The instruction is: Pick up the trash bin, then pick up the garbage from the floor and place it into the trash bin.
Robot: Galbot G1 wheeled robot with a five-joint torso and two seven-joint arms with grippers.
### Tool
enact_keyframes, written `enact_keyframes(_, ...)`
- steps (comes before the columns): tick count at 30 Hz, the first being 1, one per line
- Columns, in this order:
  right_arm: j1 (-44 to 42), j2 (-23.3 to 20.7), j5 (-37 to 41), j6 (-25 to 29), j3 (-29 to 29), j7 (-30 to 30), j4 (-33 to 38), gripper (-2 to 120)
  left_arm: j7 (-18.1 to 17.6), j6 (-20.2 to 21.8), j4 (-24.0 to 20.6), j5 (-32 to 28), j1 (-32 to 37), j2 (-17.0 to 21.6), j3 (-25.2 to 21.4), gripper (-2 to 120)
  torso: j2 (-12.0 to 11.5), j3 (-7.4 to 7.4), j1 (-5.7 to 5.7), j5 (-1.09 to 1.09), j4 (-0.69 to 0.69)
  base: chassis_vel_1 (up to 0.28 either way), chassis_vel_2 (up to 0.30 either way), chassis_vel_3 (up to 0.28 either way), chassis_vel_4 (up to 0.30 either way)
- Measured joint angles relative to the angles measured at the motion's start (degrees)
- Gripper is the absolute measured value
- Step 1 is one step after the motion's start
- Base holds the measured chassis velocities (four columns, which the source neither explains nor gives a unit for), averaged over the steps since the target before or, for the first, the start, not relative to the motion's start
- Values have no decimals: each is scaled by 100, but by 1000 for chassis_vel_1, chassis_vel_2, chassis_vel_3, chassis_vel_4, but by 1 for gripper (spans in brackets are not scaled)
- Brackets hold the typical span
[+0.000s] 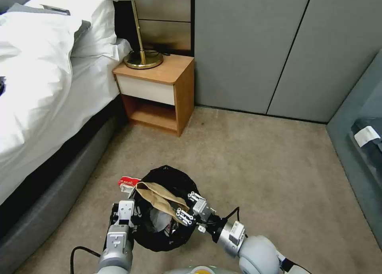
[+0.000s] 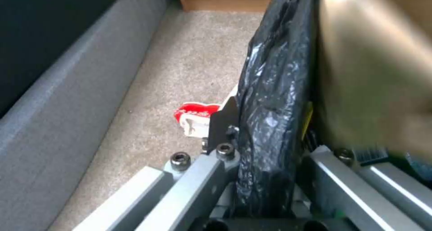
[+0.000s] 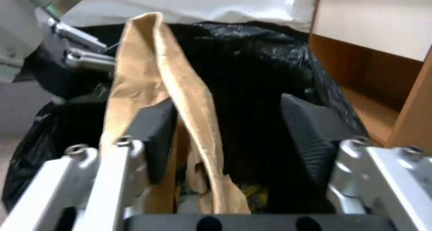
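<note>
Over the carpet (image 1: 246, 166), beside the bed (image 1: 36, 91), the bin (image 1: 167, 230) is held up by the left gripper (image 1: 126, 210), whose fingers are clamped on the bag-lined rim. The right gripper (image 1: 190, 207) is poised at the opposite rim, jaws spread wide; a tan strip (image 1: 159, 198) lies draped across the opening and against one pad (image 3: 155, 136), apparently released, though contact cannot be ruled out. The drop-in step is judged under way. A red-white packet (image 2: 194, 116) is left on the floor just beside the bin, so a reach down past the rim is called for next. A nightstand (image 1: 159, 91) with a lamp (image 1: 141, 31) is set against grey wall panels (image 1: 246, 47).
</note>
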Motion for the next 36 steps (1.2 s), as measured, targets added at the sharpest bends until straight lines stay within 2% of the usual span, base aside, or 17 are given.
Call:
enact_keyframes(1,0,0,0,0,0,0,0,60,0,0,0,0,0,0,0,2,0,0,0,0,0,0,0,0,0)
enact_keyframes(4,-40,-137,-1,-5,10,6,76,75,1,0,-20,0,-1,4,-7,2,0,0,0,0,0,0,0,0,0)
enact_keyframes(5,-40,-137,-1,-5,10,6,76,75,1,0,-20,0,-1,4,-7,2,0,0,0,0,0,0,0,0,0)
enact_keyframes(8,-68,-247,0,-13,43,9,173,88,2,1,-23,10,-1,-1,-1,2,0,0,0,0,0,0,0,0,0)
enact_keyframes(9,-68,-247,0,-13,43,9,173,88,2,1,-23,10,-1,-1,-1,2,0,0,0,0,0,0,0,0,0)
enact_keyframes(10,-86,-297,0,-23,56,9,218,94,2,2,-24,16,-6,-2,-1,2,0,0,0,0,0,0,0,0,0)
enact_keyframes(12,-117,-371,1,-30,71,7,261,99,2,7,-25,19,-12,-2,0,2,0,0,0,0,0,0,0,0,0)
enact_keyframes(17,-149,-498,5,-99,66,55,285,100,2,15,-53,32,-13,7,4,2,0,0,0,0,0,0,0,0,0)
enact_keyframes(20,-89,-569,330,-575,-67,570,455,100,3,8,-169,98,47,12,100,2,0,0,0,-1,-1,0,0,0,0)
enact_keyframes(21,-89,-569,330,-575,-67,570,455,100,3,8,-169,98,47,12,100,2,0,0,0,-1,-1,0,0,0,0)
enact_keyframes(24,97,-553,772,-1241,-276,1258,642,100,10,-10,-296,192,105,13,208,2,0,0,0,-1,0,0,0,0,0)
enact_keyframes(25,97,-553,772,-1241,-276,1258,642,100,10,-10,-296,192,105,13,208,2,0,0,0,-1,0,0,0,0,0)
enact_keyframes(28,360,-491,1129,-1769,-403,1763,779,100,14,-33,-345,224,137,25,228,2,0,0,0,-1,0,0,0,0,0)
enact_keyframes(36,431,-436,1046,-1693,-243,1786,880,100,18,-44,-255,164,80,39,165,2,0,0,0,-1,0,0,0,0,0)
